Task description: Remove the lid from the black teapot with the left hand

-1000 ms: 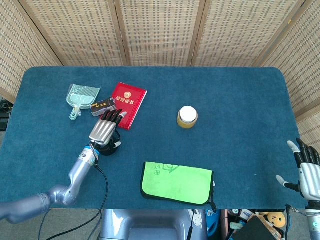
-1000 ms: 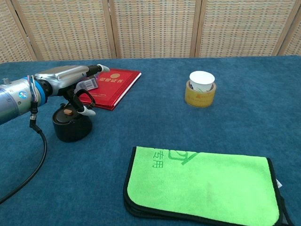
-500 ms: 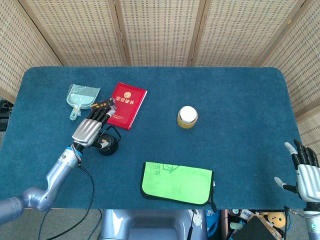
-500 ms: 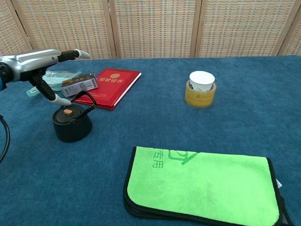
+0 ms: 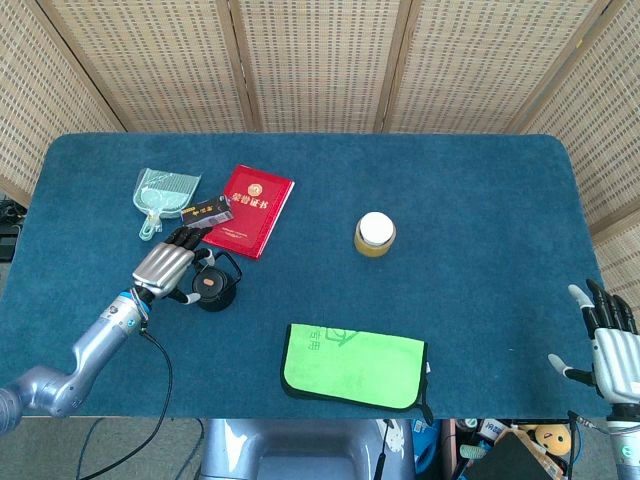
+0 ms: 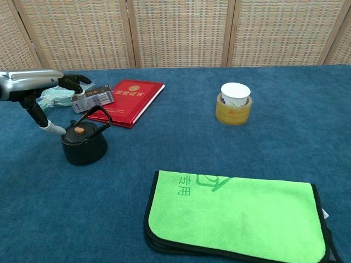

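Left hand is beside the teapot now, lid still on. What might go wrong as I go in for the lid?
The left hand sits left of the black teapot, off the lid, so closing now likely misses. The upright handle beside the small knob could snag fingers. The teapot stands free; a side push may slide it toward the red booklet.

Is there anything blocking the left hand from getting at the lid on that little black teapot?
Nothing visible blocks it. The left hand hovers beside and above the black teapot, whose lid is exposed on top. The teapot's thin handle arches beside the lid, and the small box lies behind.
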You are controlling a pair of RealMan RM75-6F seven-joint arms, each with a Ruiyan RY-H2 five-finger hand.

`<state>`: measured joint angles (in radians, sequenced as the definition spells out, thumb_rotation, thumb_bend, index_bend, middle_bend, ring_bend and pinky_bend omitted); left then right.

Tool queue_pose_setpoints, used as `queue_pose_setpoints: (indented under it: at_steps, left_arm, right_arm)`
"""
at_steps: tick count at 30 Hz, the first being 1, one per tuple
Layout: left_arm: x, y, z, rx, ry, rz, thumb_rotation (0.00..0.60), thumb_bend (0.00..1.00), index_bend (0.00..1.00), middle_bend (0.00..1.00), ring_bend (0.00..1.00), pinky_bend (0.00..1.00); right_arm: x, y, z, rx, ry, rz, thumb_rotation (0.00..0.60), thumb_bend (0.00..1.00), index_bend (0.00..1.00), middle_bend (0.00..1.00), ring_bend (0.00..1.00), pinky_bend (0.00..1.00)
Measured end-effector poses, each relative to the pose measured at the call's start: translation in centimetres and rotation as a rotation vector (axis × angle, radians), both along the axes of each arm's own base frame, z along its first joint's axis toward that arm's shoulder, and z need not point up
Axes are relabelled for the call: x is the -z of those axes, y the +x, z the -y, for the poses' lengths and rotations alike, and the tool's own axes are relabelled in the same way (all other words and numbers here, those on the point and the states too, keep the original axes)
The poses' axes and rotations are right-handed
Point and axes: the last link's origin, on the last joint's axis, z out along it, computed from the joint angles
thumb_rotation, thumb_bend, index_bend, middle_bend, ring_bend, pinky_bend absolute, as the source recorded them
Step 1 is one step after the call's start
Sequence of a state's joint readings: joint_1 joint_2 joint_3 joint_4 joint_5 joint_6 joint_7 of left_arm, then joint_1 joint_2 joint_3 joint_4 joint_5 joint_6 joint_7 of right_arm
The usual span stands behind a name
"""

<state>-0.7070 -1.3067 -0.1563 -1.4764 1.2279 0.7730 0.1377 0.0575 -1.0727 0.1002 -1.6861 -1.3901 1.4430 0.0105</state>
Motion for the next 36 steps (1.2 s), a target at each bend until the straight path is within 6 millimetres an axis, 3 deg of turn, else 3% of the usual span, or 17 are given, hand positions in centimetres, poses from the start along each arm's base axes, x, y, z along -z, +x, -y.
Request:
queue_pose_setpoints:
  at_steps: [7,14,36]
  left_arm:
    - [0.4,-0.3,-0.3,-0.012,0.009,-0.022,0.6,0.41,0.41,0.0,0.0,0.0]
    - [0.8,-0.6,-0.4,-0.032,0.003,-0.031,0.6,0.41,0.47,0.0,0.0,0.0]
    - [3.0,-0.6,-0.3,-0.026,0.0,-0.042,0.6,0.41,0.47,0.0,0.0,0.0]
  right_arm:
    - [0.0,-0.1,0.0,0.004,0.004,0.0,0.6,0.0,0.0,0.0,0.0,0.0]
    - [0.0,-0.1,0.1,0.007,0.008,0.003,0.6,0.0,0.0,0.0,0.0,0.0]
    - [0.0,-0.3,0.2,0.013,0.012,0.013,0.6,0.0,0.0,0.0,0.0,0.0]
